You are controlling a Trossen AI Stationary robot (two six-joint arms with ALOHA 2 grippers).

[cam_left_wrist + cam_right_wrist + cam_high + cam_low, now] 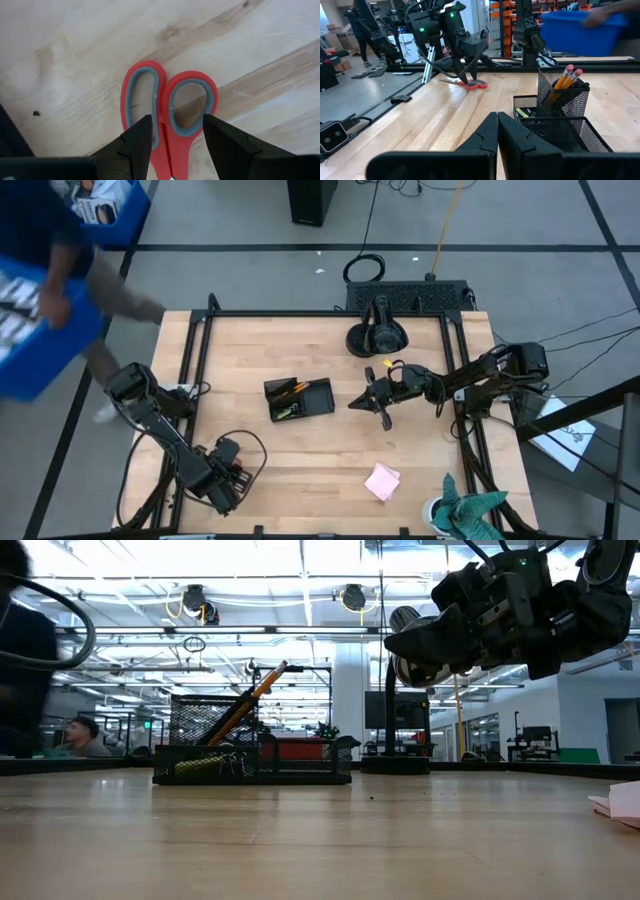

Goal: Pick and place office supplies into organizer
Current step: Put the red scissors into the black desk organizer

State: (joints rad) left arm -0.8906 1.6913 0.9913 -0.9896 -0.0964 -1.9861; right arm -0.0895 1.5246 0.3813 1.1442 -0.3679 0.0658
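Left tool (pixel 172 137) hangs spread over the red scissors (pixel 167 107), one finger to each side of the handle loops, nothing pinched yet. In the high view this sits at the lower left of the frame, near the table's (pixel 330 455) front edge, well apart from the organizer (pixel 299 398) at the centre. Right tool (pixel 497 131) is pressed together and empty, raised above the table just right of the organizer, whose mesh cup already carries orange pencils (pixel 566 76).

To do the pick well, I would lower the left tool straight down until the fingertips nearly meet the wood, then close across the narrow neck just below the loops, where both handles come together, so the blades cannot swing apart. A grip on one loop alone would likely let the scissors pivot. A pink pad (pixel 382 480) lies at the lower right, still to be placed.
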